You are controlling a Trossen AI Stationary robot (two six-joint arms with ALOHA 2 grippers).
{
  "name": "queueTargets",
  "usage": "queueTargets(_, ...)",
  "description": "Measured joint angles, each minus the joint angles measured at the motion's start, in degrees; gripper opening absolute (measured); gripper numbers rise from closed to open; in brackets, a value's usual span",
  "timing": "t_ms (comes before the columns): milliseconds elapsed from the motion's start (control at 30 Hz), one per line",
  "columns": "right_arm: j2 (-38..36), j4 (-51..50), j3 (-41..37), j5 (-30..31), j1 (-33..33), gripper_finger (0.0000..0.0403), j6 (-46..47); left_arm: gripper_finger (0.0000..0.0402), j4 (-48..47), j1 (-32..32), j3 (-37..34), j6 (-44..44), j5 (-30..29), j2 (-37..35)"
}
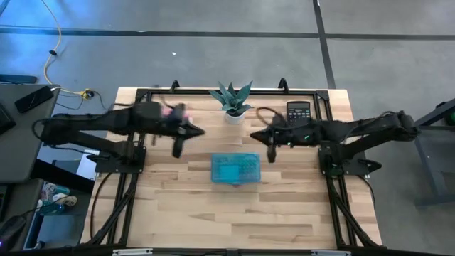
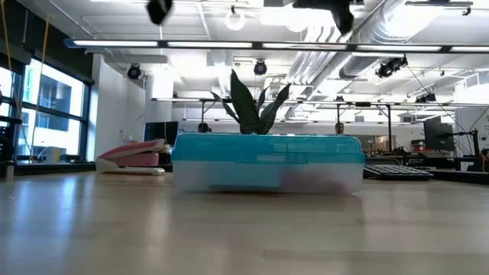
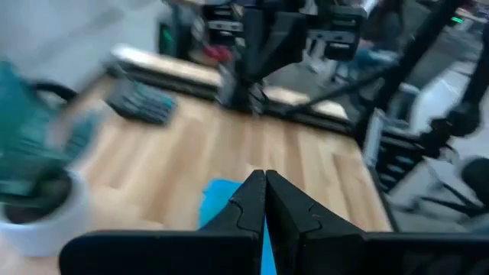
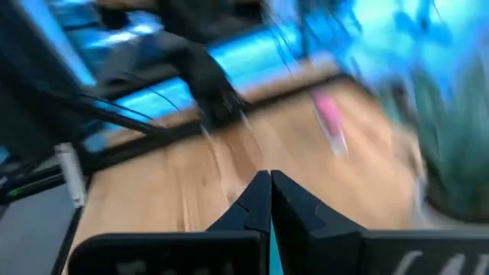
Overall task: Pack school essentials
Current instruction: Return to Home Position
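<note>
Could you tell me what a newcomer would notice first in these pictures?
A closed blue box sits in the middle of the table. The left gripper and the right gripper hang shut above the table, one on each side of the box. Behind the box stand a plant and a calculator.

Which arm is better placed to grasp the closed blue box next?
Right, probably. From above, the right gripper hangs just past the right edge of the blue box; the left gripper is farther from its left edge.
</note>
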Motion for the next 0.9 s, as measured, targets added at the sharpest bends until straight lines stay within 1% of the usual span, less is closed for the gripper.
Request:
queueTargets(67,-2.62,3.28,0.0,-4.42,-1.72,0.0,-9.29,0.0,-1.59,-1.6,-0.36,1.63,-4.74,-4.32)
queueTargets(133,-5.07,5.08,0.0,-8.34,-3.62,0.0,-16.7,0.0,-2.75,-3.43,-2.16,2.37,-8.81,-8.6)
queueTargets(233,-9.17,4.89,0.07,-11.07,-6.97,0.0,-22.52,0.0,-2.54,-6.15,-6.33,1.21,-13.04,-15.15)
queueTargets(300,-12.65,0.42,0.09,-10.89,-9.33,0.0,-24.47,0.0,-2.51,-7.74,-9.85,-0.97,-15.61,-19.68)
queueTargets(367,-16.79,-3.41,-0.23,-10.61,-11.87,0.0,-24.85,0.0,-2.13,-9.26,-13.5,-3.46,-17.48,-23.99)
queueTargets(433,-21.51,-4.72,-1.7,-11.01,-14.25,0.0,-24.84,0.0,-0.67,-10.53,-17.03,-5.33,-19.01,-27.87)
queueTargets(500,-26.39,-4.33,-4.77,-11.82,-15.85,0.0,-24.22,0.0,-0.31,-11.48,-20.5,-6.79,-20.54,-32.12)
queueTargets(567,-31.13,-0.93,-9.6,-12.19,-16.56,0.0,-22.31,0.0,1.16,-12.1,-23.75,-8.0,-21.83,-35.85)
queueTargets(700,-39.47,9.28,-21.83,-12.31,-16.64,0.0,-17.26,0.0,3.44,-12.41,-30.65,-9.4,-21.94,-42.37)
queueTargets(800,-44.07,15.51,-29.88,-12.3,-16.64,0.0,-13.65,0.0,5.01,-12.34,-35.44,-10.13,-23.11,-46.21)
queueTargets(900,-47.31,17.93,-35.75,-11.78,-16.63,0.0,-10.19,0.0,5.21,-12.32,-39.66,-10.15,-24.26,-48.93)
